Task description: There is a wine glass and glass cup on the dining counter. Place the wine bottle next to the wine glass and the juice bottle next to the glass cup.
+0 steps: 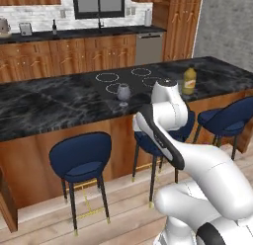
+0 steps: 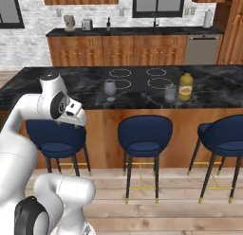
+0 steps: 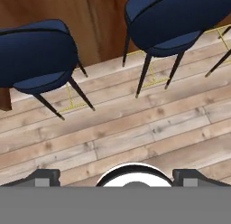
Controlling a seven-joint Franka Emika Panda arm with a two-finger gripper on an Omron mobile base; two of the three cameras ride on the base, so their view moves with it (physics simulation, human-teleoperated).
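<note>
The dining counter (image 2: pixel 57 85) spans both base views. On it stand the wine glass (image 2: pixel 109 87) (image 1: pixel 123 92), the glass cup (image 2: pixel 170 93) and, right beside the cup, the yellow-orange juice bottle (image 2: pixel 186 86) (image 1: pixel 189 80). The slim dark wine bottle (image 2: pixel 108 24) (image 1: pixel 54 26) stands on the far back counter. My arm is folded in front of the counter, well short of these things. In the hand view my gripper (image 3: pixel 116 175) points down at the wood floor, its fingertips (image 3: pixel 45 177) far apart, open and with nothing between them.
Three blue stools (image 2: pixel 144 132) line the near side of the counter, over a wood plank floor (image 3: pixel 135 128). White cooktop rings (image 2: pixel 118 73) mark the counter top. A toaster (image 2: pixel 87 24) and a steel dishwasher (image 2: pixel 201 49) sit at the back wall.
</note>
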